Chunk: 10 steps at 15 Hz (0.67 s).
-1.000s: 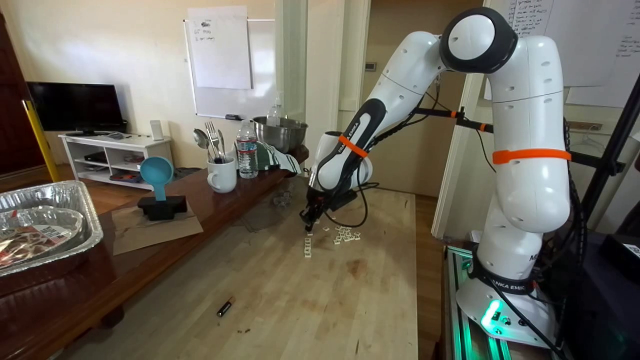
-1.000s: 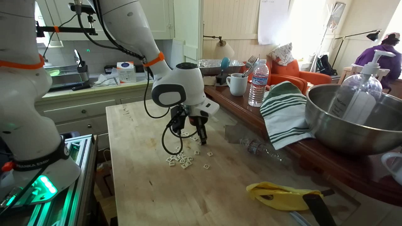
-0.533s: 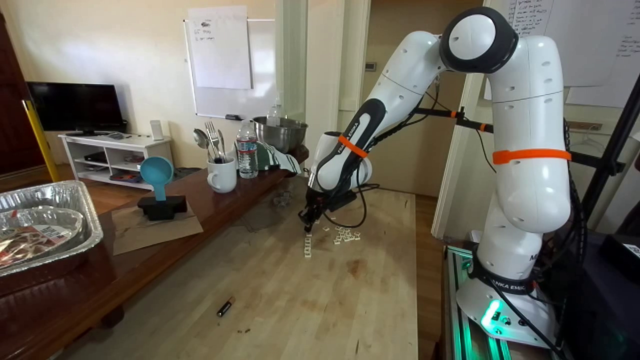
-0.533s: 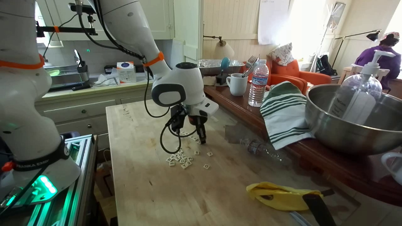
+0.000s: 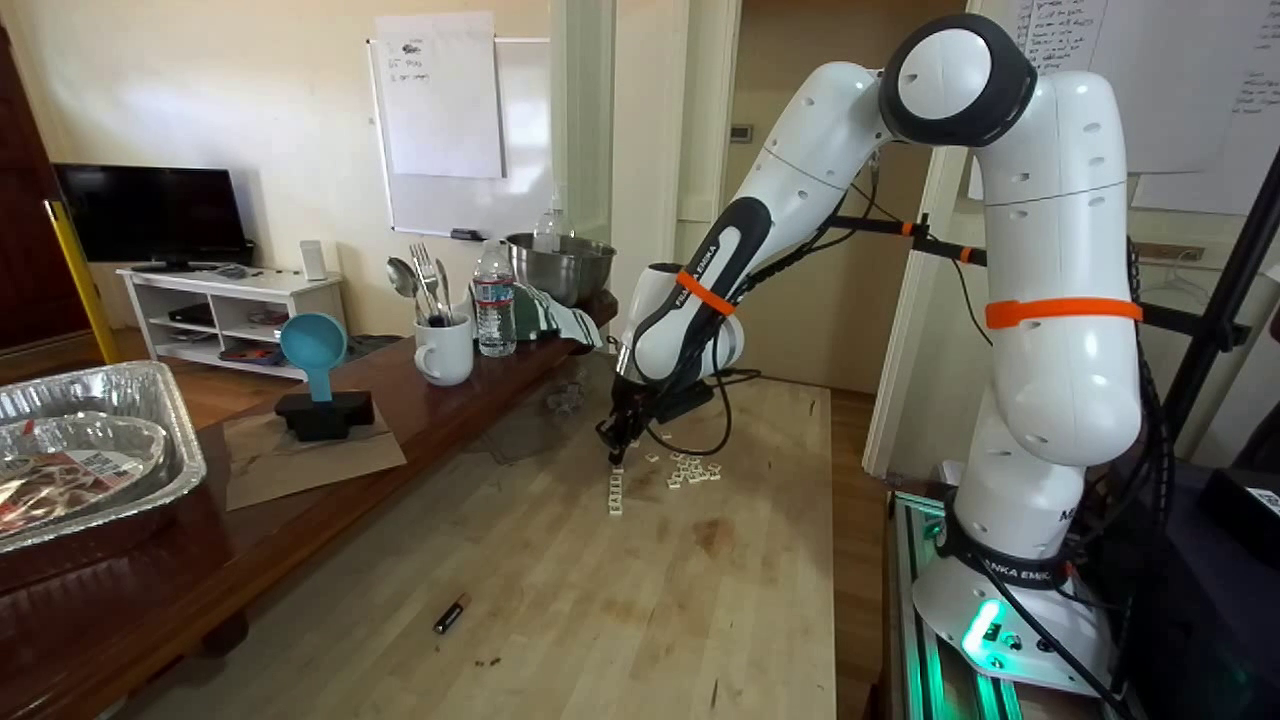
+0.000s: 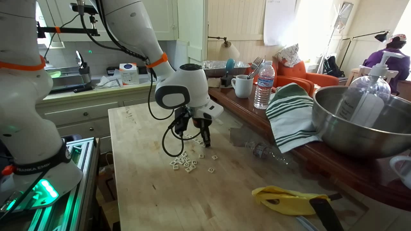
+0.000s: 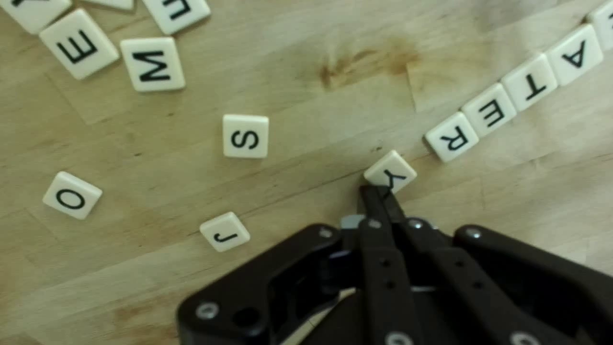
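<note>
Wooden tabletop (image 7: 297,100), stained. Y tile (image 7: 390,168): face up on it. Gripper (image 7: 376,189): clenched, tips overlapping the Y tile in wrist view; contact cannot be told. R tile (image 7: 451,137): near the Y tile, ending a tile row (image 7: 530,82). S tile (image 7: 245,136), J tile (image 7: 225,232): across the Y tile from R.

Light enters from the window (image 6: 311,32), overexposed to white in an exterior view; glare washes out the edge of the hanging paper (image 6: 279,22). In an exterior view, a pale sheen marks the wall (image 5: 170,100). The base light (image 5: 983,625) glows green in both exterior views. Wide-angle stretching affects the foil tray (image 5: 184,435) near the frame edge. In the wrist view, illumination is soft; the letter tiles (image 7: 245,136) are slightly blurred, and the gripper (image 7: 379,189) is dark, with small highlights on its screws (image 7: 207,310).
</note>
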Motion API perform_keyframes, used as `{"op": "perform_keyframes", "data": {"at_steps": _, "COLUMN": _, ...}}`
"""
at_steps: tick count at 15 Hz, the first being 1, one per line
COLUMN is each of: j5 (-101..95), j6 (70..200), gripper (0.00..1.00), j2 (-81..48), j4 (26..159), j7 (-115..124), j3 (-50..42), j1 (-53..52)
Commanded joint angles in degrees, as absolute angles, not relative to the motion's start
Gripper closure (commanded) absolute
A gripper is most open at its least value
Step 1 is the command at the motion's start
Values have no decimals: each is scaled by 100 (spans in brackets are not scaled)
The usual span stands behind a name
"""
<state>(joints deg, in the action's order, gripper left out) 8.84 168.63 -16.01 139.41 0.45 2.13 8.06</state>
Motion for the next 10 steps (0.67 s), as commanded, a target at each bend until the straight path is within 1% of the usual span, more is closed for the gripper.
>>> {"op": "perform_keyframes", "data": {"at_steps": 1, "j5": 970, "j6": 16714, "gripper": 100, "j2": -1767, "j4": 13952, "j7": 214, "j3": 168, "j1": 669}}
{"op": "perform_keyframes", "data": {"at_steps": 10, "j5": 951, "j6": 16707, "gripper": 100, "j2": -1741, "j4": 13984, "j7": 376, "j3": 138, "j1": 563}}
